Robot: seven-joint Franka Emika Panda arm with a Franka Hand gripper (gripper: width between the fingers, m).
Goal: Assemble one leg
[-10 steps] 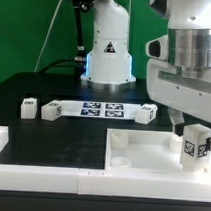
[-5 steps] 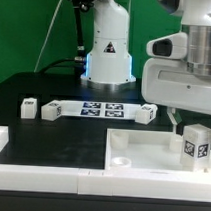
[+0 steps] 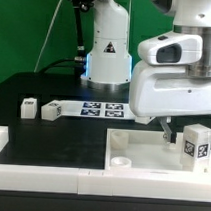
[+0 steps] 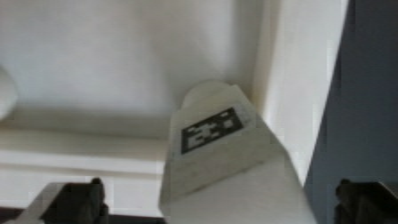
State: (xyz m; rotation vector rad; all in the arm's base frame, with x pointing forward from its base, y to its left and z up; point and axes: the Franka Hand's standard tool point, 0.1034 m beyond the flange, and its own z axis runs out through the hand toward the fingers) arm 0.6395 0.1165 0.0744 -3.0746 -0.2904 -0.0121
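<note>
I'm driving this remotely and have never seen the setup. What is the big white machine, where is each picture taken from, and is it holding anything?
The white machine is a robot arm. The exterior view looks at the black table from outside; the wrist view looks down from the arm's wrist.

On the table lie a large white tray-like part, the marker board and two small white legs.

Another leg stands on the tray. The gripper hangs above it with its dark fingertips spread on either side, holding nothing.

White leg (image 3: pixel 197 144) bears a black-and-white square tag; black table (image 3: pixel 52 141).
</note>
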